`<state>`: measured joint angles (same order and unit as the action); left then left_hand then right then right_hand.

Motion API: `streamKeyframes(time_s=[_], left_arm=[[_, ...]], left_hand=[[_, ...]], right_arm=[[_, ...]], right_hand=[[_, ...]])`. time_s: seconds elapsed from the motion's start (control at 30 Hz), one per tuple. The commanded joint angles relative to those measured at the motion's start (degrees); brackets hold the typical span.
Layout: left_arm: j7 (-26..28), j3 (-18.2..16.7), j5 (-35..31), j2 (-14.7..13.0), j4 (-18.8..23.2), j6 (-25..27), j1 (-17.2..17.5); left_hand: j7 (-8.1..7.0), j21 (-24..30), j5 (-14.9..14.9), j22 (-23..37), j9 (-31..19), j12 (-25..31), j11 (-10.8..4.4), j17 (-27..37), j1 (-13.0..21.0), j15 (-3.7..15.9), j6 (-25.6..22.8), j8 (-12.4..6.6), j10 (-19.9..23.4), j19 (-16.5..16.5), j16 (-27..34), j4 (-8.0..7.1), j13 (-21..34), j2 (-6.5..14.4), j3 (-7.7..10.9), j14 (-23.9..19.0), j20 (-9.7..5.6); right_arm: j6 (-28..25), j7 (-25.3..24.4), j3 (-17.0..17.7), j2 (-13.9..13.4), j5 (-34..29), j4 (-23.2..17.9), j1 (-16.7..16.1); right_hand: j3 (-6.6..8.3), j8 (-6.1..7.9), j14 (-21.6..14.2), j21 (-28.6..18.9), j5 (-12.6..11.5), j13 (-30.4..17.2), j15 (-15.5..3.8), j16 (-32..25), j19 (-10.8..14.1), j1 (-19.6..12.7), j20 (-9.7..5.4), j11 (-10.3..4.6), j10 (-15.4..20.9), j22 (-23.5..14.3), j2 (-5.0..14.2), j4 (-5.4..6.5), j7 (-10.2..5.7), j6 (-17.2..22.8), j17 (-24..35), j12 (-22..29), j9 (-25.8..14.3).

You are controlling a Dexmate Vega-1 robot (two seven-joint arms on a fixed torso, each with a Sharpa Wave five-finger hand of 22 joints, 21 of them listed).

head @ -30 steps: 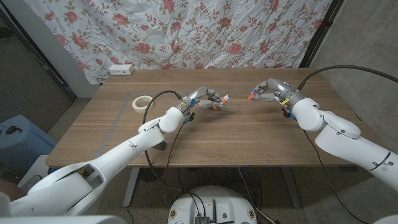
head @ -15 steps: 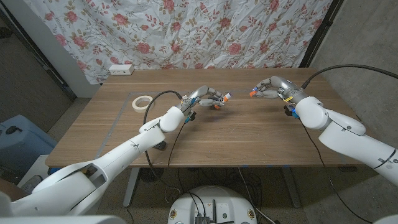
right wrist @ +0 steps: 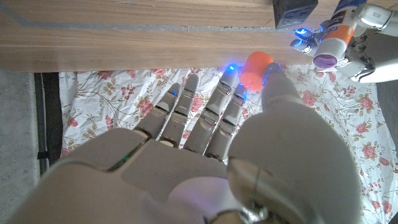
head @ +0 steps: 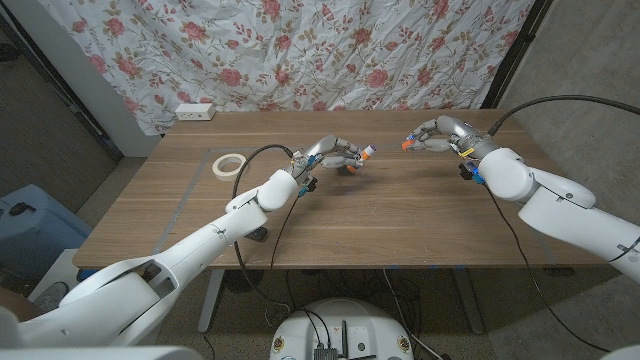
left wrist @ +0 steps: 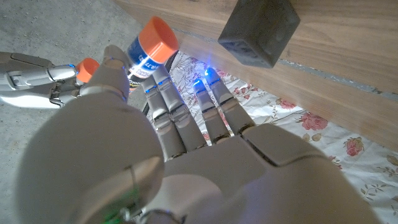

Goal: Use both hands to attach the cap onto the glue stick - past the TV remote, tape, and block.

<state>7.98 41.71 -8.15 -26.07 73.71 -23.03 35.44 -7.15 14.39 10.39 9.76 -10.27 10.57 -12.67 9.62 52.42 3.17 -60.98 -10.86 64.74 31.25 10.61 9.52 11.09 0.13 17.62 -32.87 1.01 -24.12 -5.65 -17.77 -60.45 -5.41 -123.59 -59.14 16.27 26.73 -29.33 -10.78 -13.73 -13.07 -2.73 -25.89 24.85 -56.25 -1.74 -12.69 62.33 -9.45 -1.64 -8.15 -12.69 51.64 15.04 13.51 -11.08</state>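
While the left hand (head: 335, 155) pinches the white orange-tipped glue stick (head: 363, 155) above mid-table, the right hand (head: 437, 135) pinches what looks like the small orange cap (head: 406, 145), well apart, near a dark block (left wrist: 258, 31).

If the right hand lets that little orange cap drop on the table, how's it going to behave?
The orange cap looks small, rounded and smooth, so it would probably bounce lightly and roll across the bare wooden table. It is likely light and stiff plastic, unlikely to break. Pinched only at the right hand's fingertips, it could slip easily.
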Motion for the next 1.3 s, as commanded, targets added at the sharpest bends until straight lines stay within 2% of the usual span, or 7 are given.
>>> streamKeyframes(time_s=[0.03, 0.5, 0.8, 1.0, 1.3], left_arm=[[-1.33, 0.79, -0.24, 0.25, -0.76, -1.02, -0.54], [-3.18, 1.34, -1.55, -0.81, 0.02, -0.77, -1.18], [-3.21, 1.42, -1.87, -0.68, -0.41, -1.13, -1.46], [-3.12, 1.55, -2.06, -0.39, -0.87, -1.50, -1.73], [-3.22, 1.57, -2.30, -0.43, -0.78, -1.67, -1.90]], left_hand=[[0.88, -0.55, 0.30, 0.16, -1.04, 0.39, 0.15, -0.01, 1.19, 6.35, -0.93, -0.50, -0.24, -0.53, 0.11, 0.00, 0.08, 1.57, 0.30, -0.70, -0.79], [0.83, -1.06, 0.32, 0.18, -1.04, 0.52, 0.13, 0.02, 1.22, 6.73, -1.14, -0.62, 0.01, -0.94, 0.12, -0.06, 0.10, 1.77, 0.46, -0.99, -0.64], [0.85, -1.47, 0.32, 0.18, -1.04, 0.55, 0.11, 0.01, 1.21, 6.80, -1.11, -0.62, 0.08, -1.40, 0.09, -0.05, 0.10, 1.76, 0.54, -1.18, -1.12], [0.80, -2.05, 0.32, 0.16, -1.04, 0.59, 0.11, 0.00, 1.25, 6.87, -1.16, -0.65, 0.19, -2.36, 0.04, 0.00, 0.10, 1.71, 0.61, -1.27, -0.45], [0.82, -2.17, 0.29, 0.16, -1.04, 0.59, 0.11, 0.01, 1.21, 6.86, -1.24, -0.68, 0.22, -2.32, 0.01, -0.01, 0.10, 1.66, 0.58, -1.24, -0.48]], right_arm=[[-0.26, 2.53, -1.37, -1.83, 1.01, -1.52, 2.96], [0.20, 7.39, -3.49, -2.83, 2.27, -1.95, 6.72], [1.20, 10.71, -4.27, -3.52, 3.85, -1.30, 8.66], [1.81, 11.67, -5.39, -3.04, 3.92, -0.78, 9.79], [1.30, 12.12, -7.08, -2.30, 2.49, -0.84, 10.97]], right_hand=[[-0.15, -0.10, 0.54, 0.11, 0.32, -0.23, -8.05, -0.18, -0.52, -0.32, 0.10, 0.07, 0.04, -0.14, 0.81, -0.12, -0.07, -0.05, 0.20, -0.32, -0.29], [-0.57, -0.43, 0.69, 0.10, 0.53, -0.41, -7.78, -0.14, -0.68, -0.14, 0.38, 0.08, -0.06, -0.13, 0.88, -0.04, -0.06, -0.06, 0.12, -0.48, -0.27], [-0.73, -0.61, 0.67, 0.08, 0.60, -0.51, -7.86, -0.23, -0.70, -0.24, 0.44, 0.08, -0.10, -0.12, 0.98, -0.10, -0.07, -0.06, 0.16, -0.55, -0.26], [-0.82, -0.70, 0.68, 0.07, 0.64, -0.49, -7.85, -0.27, -0.70, -0.26, 0.50, 0.08, -0.20, -0.12, 1.07, -0.10, -0.07, -0.05, 0.17, -0.65, -0.26], [-1.04, -0.93, 0.78, 0.03, 0.74, -0.59, -7.78, -0.28, -0.65, -0.23, 0.61, 0.08, -0.26, -0.12, 1.13, -0.09, -0.07, -0.17, 0.14, -0.71, -0.24]])
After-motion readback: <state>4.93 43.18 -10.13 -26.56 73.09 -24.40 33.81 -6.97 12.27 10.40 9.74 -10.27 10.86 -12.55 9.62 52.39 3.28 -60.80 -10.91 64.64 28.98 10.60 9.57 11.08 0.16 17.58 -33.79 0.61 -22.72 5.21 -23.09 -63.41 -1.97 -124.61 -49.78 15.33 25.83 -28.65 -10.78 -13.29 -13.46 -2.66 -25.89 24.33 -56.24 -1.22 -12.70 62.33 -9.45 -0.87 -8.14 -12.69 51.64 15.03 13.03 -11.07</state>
